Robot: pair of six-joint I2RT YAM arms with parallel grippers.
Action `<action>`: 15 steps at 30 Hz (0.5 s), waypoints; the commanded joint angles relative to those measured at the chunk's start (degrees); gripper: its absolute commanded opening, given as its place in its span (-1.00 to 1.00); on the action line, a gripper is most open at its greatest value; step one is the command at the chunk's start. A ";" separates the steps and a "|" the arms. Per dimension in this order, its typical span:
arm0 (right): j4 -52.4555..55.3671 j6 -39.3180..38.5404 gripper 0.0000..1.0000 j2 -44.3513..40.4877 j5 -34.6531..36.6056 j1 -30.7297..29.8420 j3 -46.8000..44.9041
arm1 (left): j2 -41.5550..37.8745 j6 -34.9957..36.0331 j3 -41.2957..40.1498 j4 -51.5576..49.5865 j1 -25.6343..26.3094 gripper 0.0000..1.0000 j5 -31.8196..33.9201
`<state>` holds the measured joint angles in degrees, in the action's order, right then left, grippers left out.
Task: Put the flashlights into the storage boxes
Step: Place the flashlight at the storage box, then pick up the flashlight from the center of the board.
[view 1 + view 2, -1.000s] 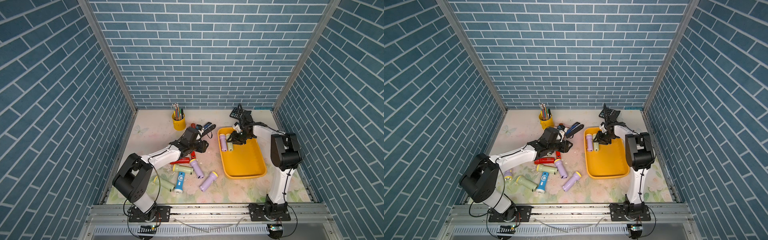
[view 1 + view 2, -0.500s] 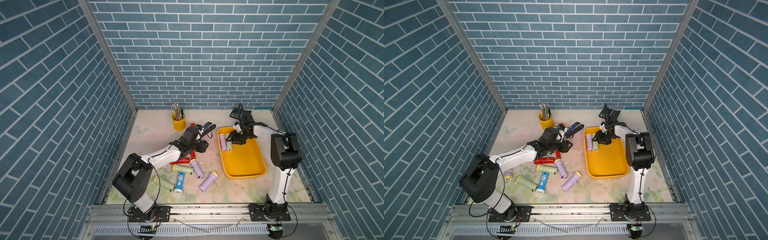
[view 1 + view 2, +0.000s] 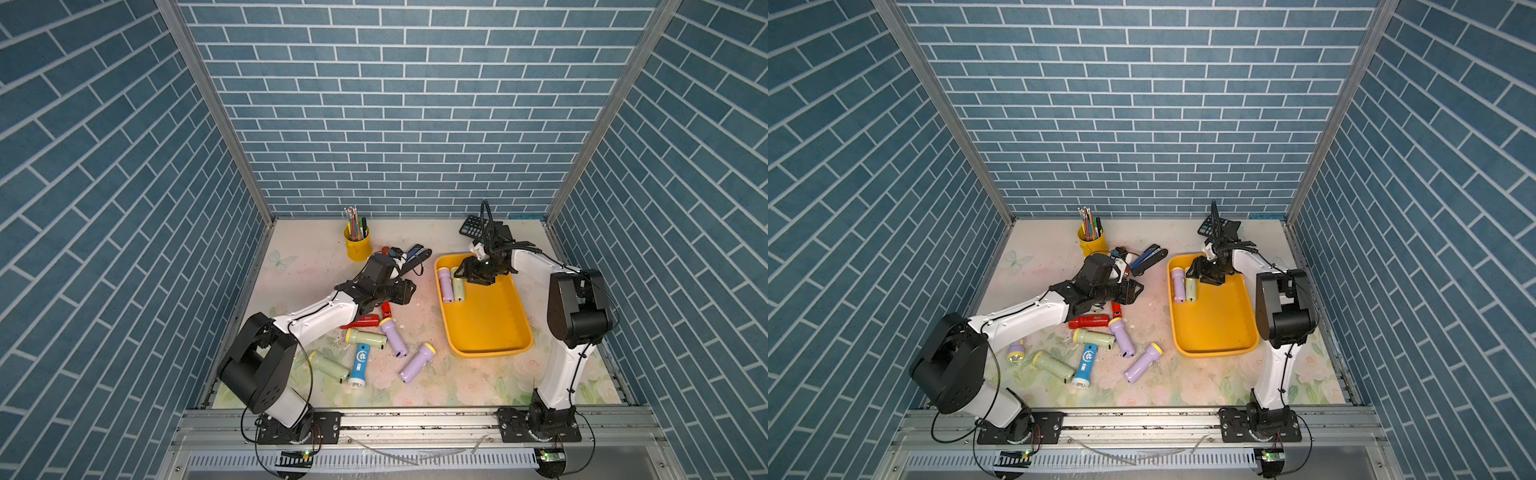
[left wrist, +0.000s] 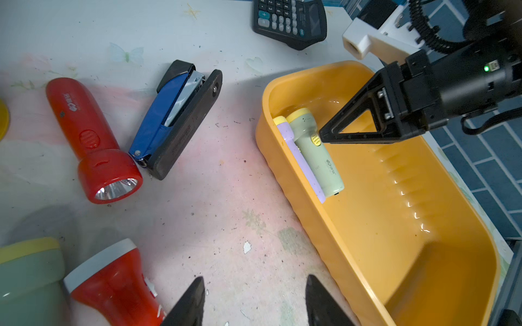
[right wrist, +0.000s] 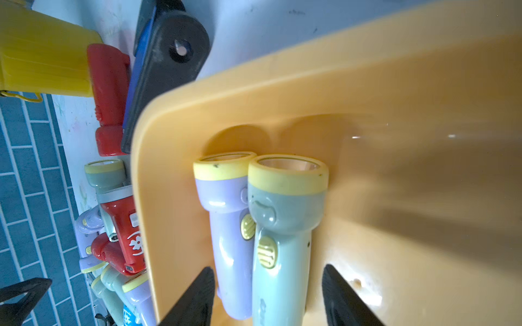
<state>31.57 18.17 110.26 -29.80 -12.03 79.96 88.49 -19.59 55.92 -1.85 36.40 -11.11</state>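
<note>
While the right gripper (image 5: pixel 267 266) hovers inside the shallow, rounded yellow plastic tray (image 3: pixel 490 354), its black fingers stand apart on either side of a stubby pale green plastic flashlight (image 5: pixel 282 225), with gaps on both sides. That flashlight lies on the tray floor, touching a lilac plastic flashlight (image 5: pixel 226 214) at the far end. The left gripper (image 4: pixel 254 278) is spread over bare floral tabletop (image 4: pixel 226 197), holding nothing. A blue plastic flashlight (image 3: pixel 359 365) lies outside the tray among others.

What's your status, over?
Left claw open, empty. Right claw open, straddling pale green flashlight beside lilac flashlight in yellow tray. Blue flashlight and others outside tray; stapler against red flashlight.
</note>
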 commanded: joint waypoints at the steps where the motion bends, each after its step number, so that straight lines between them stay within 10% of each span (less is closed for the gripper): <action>1: 3.03 -0.35 0.23 -7.12 3.66 -0.49 -1.48 | -2.61 -0.23 -0.54 -4.77 0.09 0.15 1.02; 15: 15.38 9.74 0.20 -17.53 15.30 -24.21 -2.29 | -16.72 -7.78 -5.90 -23.75 0.12 0.15 4.83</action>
<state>41.82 21.67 93.49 -17.76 -33.56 79.11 74.22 -24.88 52.36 -20.32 36.40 -6.87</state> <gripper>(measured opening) 0.599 0.576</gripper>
